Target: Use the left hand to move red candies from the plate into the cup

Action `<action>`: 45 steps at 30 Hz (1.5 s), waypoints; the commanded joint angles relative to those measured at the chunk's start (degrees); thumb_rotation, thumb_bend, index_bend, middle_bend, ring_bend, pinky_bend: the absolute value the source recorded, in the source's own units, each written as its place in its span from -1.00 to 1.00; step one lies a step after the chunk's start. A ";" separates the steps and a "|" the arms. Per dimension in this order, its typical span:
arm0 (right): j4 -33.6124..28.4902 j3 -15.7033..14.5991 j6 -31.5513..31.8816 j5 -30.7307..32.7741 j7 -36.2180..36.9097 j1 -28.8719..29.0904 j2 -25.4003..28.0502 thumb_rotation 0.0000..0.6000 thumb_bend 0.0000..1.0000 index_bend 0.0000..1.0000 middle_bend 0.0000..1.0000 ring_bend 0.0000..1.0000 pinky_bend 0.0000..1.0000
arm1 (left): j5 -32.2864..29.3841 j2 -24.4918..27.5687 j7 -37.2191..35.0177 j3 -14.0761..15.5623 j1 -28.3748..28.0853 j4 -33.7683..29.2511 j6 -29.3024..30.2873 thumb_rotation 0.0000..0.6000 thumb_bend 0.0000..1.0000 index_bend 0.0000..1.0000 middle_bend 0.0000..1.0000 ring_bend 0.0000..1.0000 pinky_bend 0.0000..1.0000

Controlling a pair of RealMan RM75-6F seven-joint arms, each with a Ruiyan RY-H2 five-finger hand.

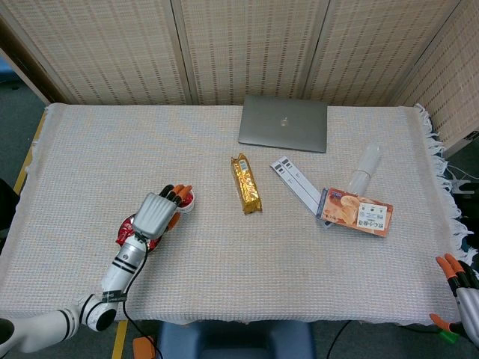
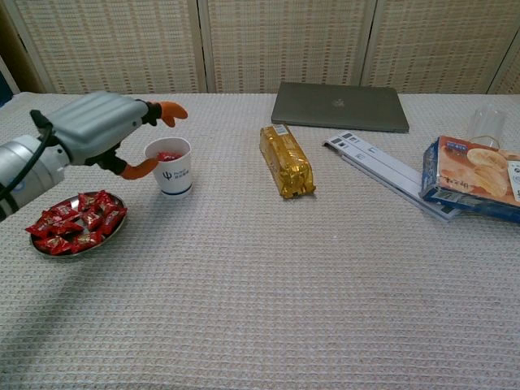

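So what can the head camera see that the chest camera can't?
Only the head view shows the right hand at the table's edge, and the screen's foot behind the table. Only the chest view shows the logo on the cup and single candies on the plate. Both show the left hand, open beside the cup, the red inside the cup, the laptop and the gold packet.

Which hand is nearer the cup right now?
Left. The left hand hovers open just beside the cup; the right hand sits at the table's far opposite edge.
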 commanded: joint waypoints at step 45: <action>-0.16 -0.81 0.69 -2.13 -0.79 -0.25 -0.26 1.00 -0.91 -1.00 -1.00 -1.00 -0.46 | 0.50 -4.24 3.25 6.25 8.17 14.30 -2.44 1.00 -0.16 0.14 0.09 0.14 1.00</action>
